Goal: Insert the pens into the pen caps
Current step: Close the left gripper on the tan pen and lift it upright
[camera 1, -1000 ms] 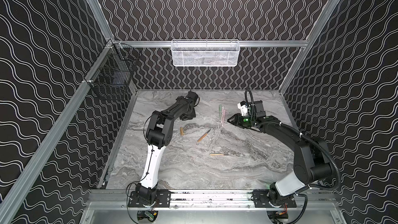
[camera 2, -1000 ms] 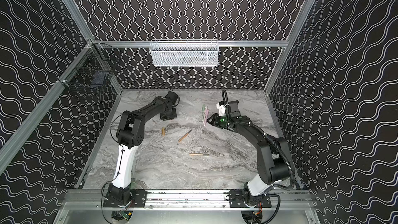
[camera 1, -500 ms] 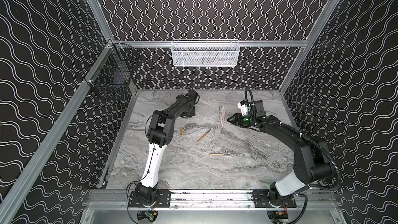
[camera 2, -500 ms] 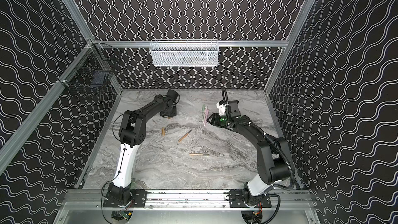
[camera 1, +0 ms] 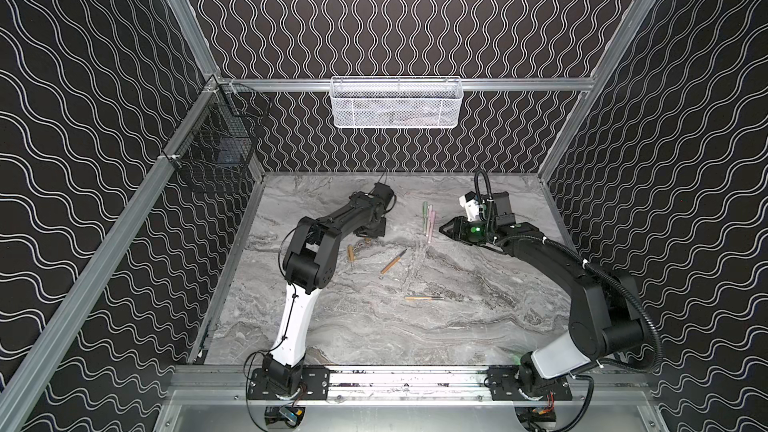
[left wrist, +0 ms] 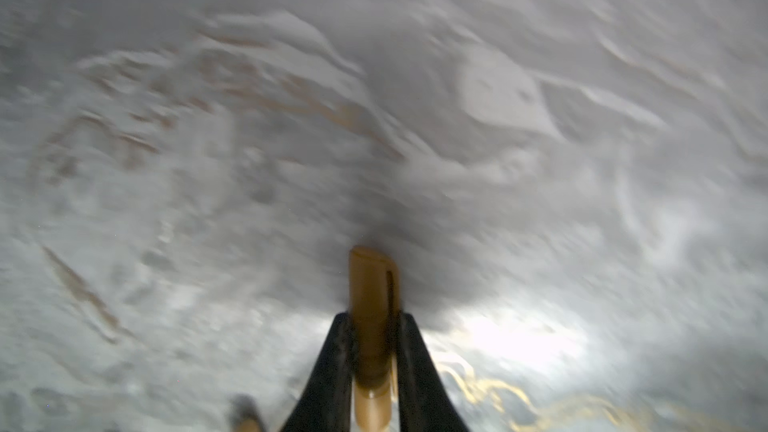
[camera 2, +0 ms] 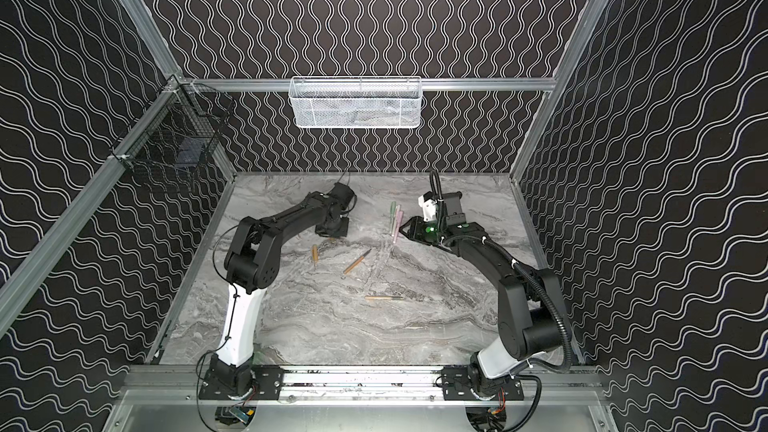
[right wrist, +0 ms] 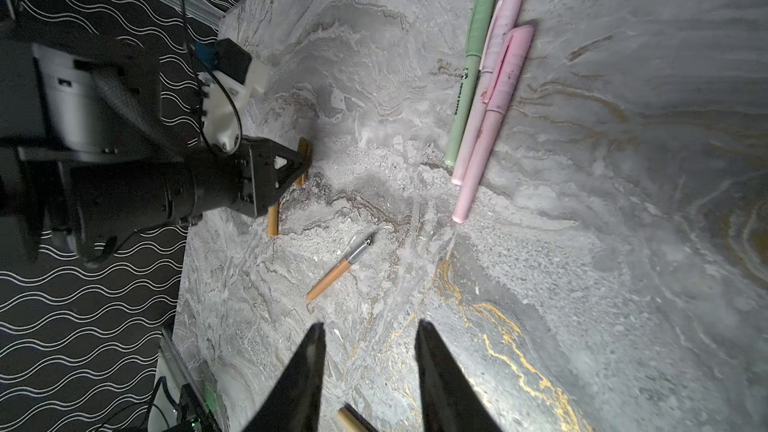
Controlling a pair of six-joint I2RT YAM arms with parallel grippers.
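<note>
My left gripper [left wrist: 372,317] is shut on a tan-brown pen cap [left wrist: 372,284], whose rounded end sticks out past the fingertips just over the marble. In both top views that gripper [camera 1: 369,235] [camera 2: 330,234] is at the back left. A second tan cap [camera 1: 351,252] [right wrist: 272,220] lies just in front of it. Two tan pens with dark tips lie loose, one mid-table [camera 1: 392,261] [right wrist: 338,270] and one nearer the front [camera 1: 424,297]. My right gripper [right wrist: 370,326] [camera 1: 444,227] is open and empty above the table, beside three capped pens.
The green pen [right wrist: 469,72] and two pink pens [right wrist: 494,118] lie side by side at the back centre [camera 1: 428,218]. A white mesh basket [camera 1: 395,101] hangs on the back wall, a black wire basket [camera 1: 216,147] on the left wall.
The left gripper's jaws have closed a little further onto the tan cap, and the left arm has shifted slightly. The right arm has also shifted slightly.
</note>
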